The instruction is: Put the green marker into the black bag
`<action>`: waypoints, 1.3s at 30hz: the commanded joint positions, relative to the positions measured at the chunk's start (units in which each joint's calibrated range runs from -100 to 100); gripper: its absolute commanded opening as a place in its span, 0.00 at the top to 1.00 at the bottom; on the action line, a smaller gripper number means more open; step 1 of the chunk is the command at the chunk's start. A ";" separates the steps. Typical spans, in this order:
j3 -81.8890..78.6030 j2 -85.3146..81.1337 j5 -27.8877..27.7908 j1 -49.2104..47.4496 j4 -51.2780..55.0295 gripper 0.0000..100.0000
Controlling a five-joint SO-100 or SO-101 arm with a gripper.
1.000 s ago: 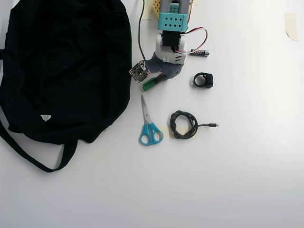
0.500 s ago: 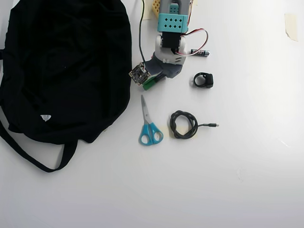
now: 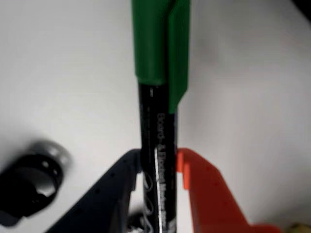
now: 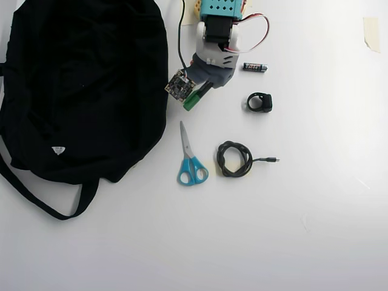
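Observation:
The green marker (image 3: 158, 97) has a black barrel with white print and a green cap. In the wrist view my gripper (image 3: 159, 167) is shut on its barrel, a dark finger on the left and an orange finger on the right, with the cap pointing away. In the overhead view the marker (image 4: 195, 98) sticks out below my gripper (image 4: 206, 86), just right of the black bag (image 4: 79, 85), apparently held above the white table. The bag lies at the left with its straps trailing toward the bottom and a small white tag.
In the overhead view blue-handled scissors (image 4: 190, 159), a coiled black cable (image 4: 235, 159), a small black ring-like object (image 4: 260, 102) and a black battery (image 4: 255, 67) lie on the white table. The wrist view shows a blurred black round object (image 3: 29, 182) at lower left.

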State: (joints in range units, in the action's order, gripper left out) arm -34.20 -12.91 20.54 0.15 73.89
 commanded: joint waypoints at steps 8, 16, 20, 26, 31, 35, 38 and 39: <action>8.59 -7.26 -8.95 6.51 5.00 0.98; 17.85 -7.09 -12.20 15.04 9.65 0.98; 20.18 -7.17 -13.51 20.35 9.65 0.98; 24.49 -6.18 -14.45 28.57 9.57 0.98; 26.02 -6.01 -14.45 38.37 8.62 0.98; 26.02 -4.35 -14.98 46.97 4.74 0.98; 34.38 9.18 -14.87 48.77 1.99 0.98; 38.24 13.41 -14.98 49.29 1.90 0.98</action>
State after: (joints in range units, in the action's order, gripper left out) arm -7.00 -8.84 5.93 47.83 76.99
